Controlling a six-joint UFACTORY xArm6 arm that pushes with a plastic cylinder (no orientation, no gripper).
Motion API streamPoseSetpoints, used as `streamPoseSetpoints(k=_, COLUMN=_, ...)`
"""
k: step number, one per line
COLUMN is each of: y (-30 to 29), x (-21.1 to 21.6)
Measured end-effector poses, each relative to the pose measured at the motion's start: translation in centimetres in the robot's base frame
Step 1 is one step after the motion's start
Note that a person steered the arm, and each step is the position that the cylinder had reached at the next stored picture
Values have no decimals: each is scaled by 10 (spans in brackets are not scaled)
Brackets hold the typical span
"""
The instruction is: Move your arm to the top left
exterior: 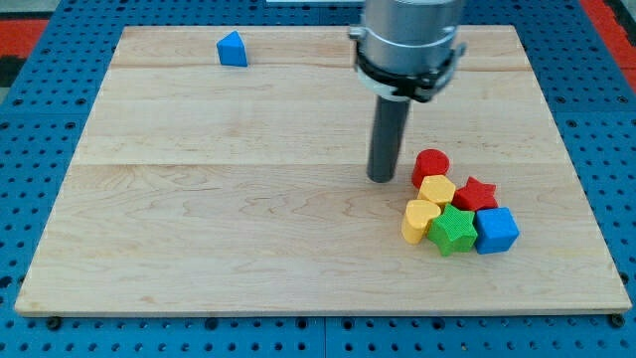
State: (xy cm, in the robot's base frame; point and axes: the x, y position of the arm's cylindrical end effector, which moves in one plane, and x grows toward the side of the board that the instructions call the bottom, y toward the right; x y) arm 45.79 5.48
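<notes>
My tip (382, 178) rests on the wooden board (199, 199), right of centre. It stands just left of a cluster of blocks, close to the red cylinder (430, 165) but apart from it. The cluster also holds a yellow hexagon block (437, 189), a red star (476, 193), a yellow heart (418, 219), a green star (453, 230) and a blue cube (496, 230). A blue triangular block (232, 49) sits alone near the view's top left.
The board lies on a blue perforated table (40, 119). The arm's grey body (407, 40) hangs over the board's top centre-right. A red patch (20, 25) shows at the view's top left corner.
</notes>
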Motion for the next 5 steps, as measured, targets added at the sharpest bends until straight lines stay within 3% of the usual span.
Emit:
streamPoseSetpoints(k=2, y=-65, x=-14)
streamPoseSetpoints(k=5, y=-69, x=-35)
